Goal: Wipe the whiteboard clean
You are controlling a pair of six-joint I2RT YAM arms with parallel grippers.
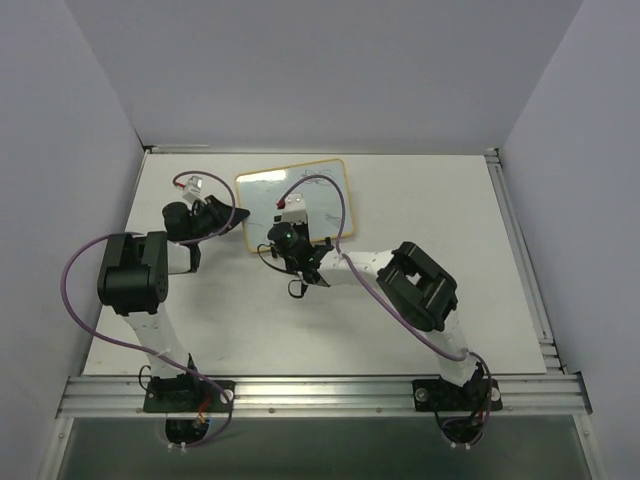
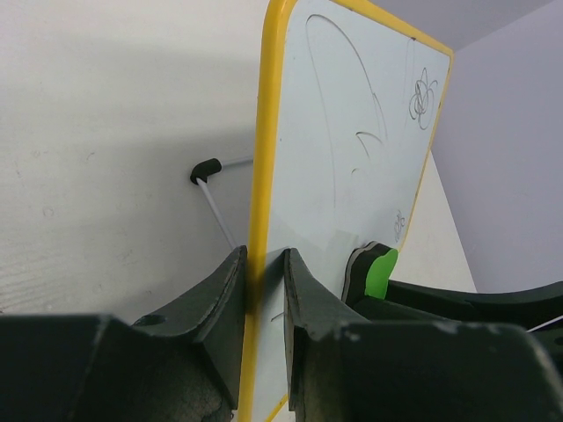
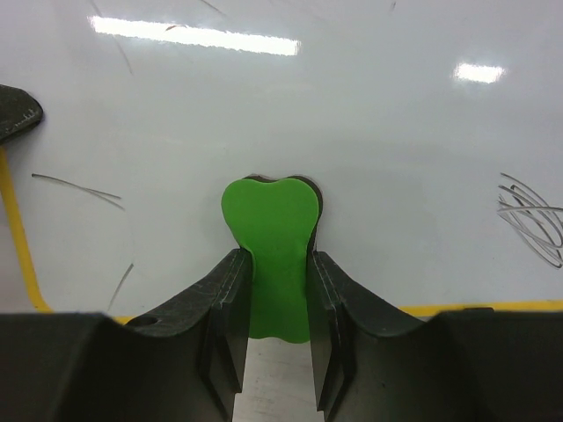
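Note:
The whiteboard [image 1: 320, 190] lies at the table's back middle, glossy white with a yellow frame. My left gripper [image 1: 238, 221] is shut on its left frame edge [image 2: 257, 264]. Thin dark scribbles remain on its surface [image 2: 422, 95] and at the right of the right wrist view [image 3: 532, 215]. My right gripper [image 1: 281, 232] is shut on the green eraser [image 3: 271, 255], which presses on the board near its front edge. The eraser also shows in the left wrist view [image 2: 380, 271].
One black foot [image 2: 204, 169] with a thin white wire leg sticks out behind the board. Grey walls enclose the table on three sides. A metal rail [image 1: 320, 392] runs along the near edge. Purple cables loop by both arms.

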